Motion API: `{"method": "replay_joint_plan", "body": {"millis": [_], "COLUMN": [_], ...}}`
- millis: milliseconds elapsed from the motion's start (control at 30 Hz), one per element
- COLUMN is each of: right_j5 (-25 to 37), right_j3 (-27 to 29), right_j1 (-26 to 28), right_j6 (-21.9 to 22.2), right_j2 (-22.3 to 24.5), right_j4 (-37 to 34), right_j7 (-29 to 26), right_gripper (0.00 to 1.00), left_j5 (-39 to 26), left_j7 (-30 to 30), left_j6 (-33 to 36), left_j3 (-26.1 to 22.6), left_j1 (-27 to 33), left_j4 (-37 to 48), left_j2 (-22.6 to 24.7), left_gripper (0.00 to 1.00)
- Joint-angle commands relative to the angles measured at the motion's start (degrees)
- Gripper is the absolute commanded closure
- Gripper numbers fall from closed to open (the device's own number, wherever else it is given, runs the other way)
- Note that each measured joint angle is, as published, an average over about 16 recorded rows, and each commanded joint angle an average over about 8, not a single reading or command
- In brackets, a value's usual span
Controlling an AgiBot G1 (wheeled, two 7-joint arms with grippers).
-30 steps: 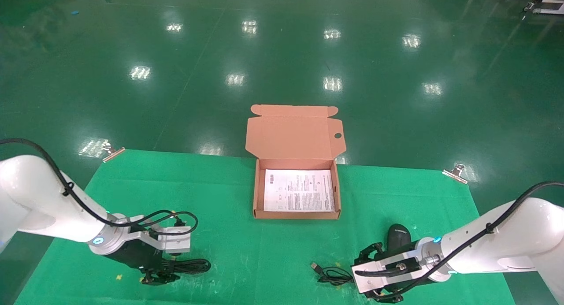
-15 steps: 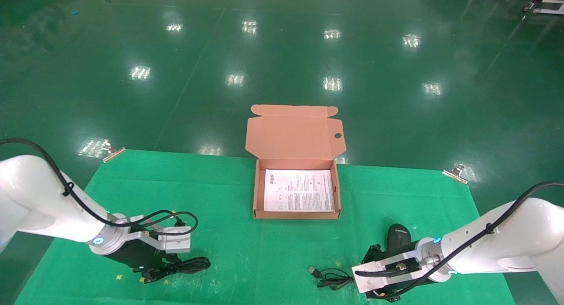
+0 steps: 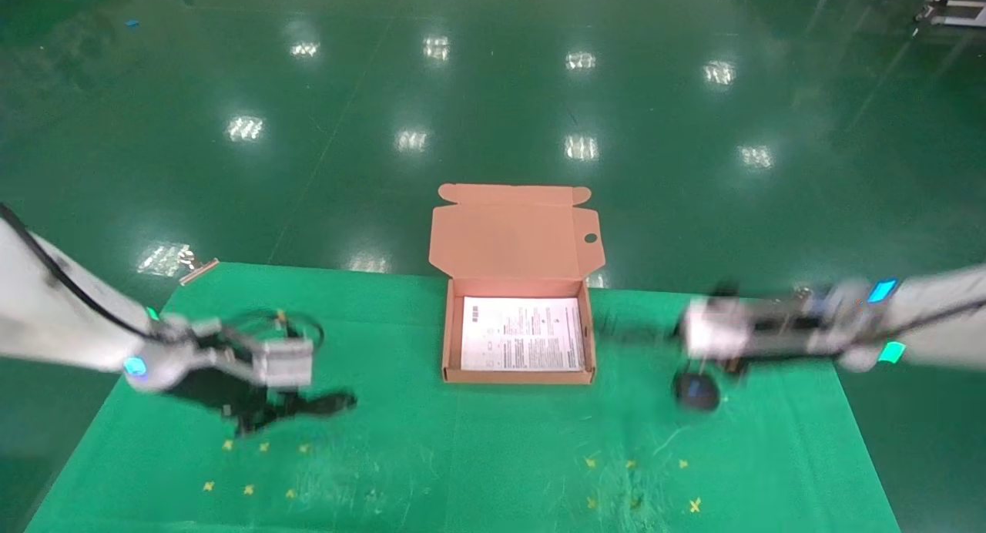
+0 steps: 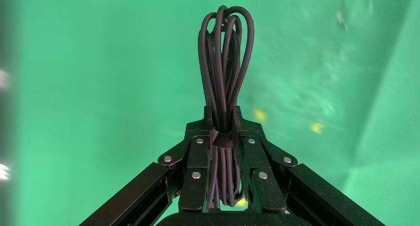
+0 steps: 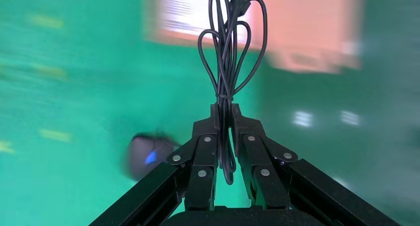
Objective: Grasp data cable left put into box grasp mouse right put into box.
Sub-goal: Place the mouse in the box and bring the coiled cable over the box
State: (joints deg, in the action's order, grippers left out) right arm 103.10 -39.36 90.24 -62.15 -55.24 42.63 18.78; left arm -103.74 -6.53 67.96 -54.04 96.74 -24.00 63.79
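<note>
The left gripper [image 4: 221, 137] is squeezing the cable [image 4: 224, 62] above the table [image 3: 477, 456]. The right gripper [image 5: 225, 132] is pinching the cord [image 5: 230, 52], with the mouse [image 3: 697, 390] hanging beside the box [image 3: 451, 340], which is holding a white sheet [image 3: 522, 343].

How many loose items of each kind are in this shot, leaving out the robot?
Data cable: 1
Mouse: 1
Box: 1
Printed sheet: 1
Table clips: 2
Total: 6

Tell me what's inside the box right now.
The box holds only its white printed sheet. Anything beneath that sheet is covered. Neither data cable nor mouse is in.
</note>
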Motion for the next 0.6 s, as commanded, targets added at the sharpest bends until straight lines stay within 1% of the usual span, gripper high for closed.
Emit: {"method": "replay_joint_plan", "body": {"millis": [33,167,300,433,600], "right_j5": [-0.59,-1.31,-2.29,-3.12,-3.57], "right_j3": [1.71,3.86,5.29,6.07,6.22], "right_j1": [2.71,6.79,10.42,13.95,17.87], "right_j6": [1.35,4.47,6.86,8.73,10.35], "right_j2": [2.32,2.02,-0.54,-4.3,-9.21], "right_j4": [1.85,6.16,7.86,7.05,4.19], "right_j7": [-1.07,-2.45,-2.99,-2.8,-1.2], "right_gripper": [1.0,1.0,1.0,1.0,1.0], "left_j5": [1.1,1.76,0.85,-1.05,-3.57], "left_j7": [-1.23,-1.69,0.26,3.13,6.4], "left_j6": [1.01,-0.19,-2.75,-6.23,-10.28], "left_j3": [0.89,2.19,2.73,2.97,3.19], "left_j1": [2.01,4.58,6.44,8.35,10.92], "left_j4": [-2.4,-8.86,-13.59,-16.49,-18.08], "left_j2": [-2.02,-4.01,-3.83,-2.49,-0.26], "left_gripper": [1.0,1.0,1.0,1.0,1.0]}}
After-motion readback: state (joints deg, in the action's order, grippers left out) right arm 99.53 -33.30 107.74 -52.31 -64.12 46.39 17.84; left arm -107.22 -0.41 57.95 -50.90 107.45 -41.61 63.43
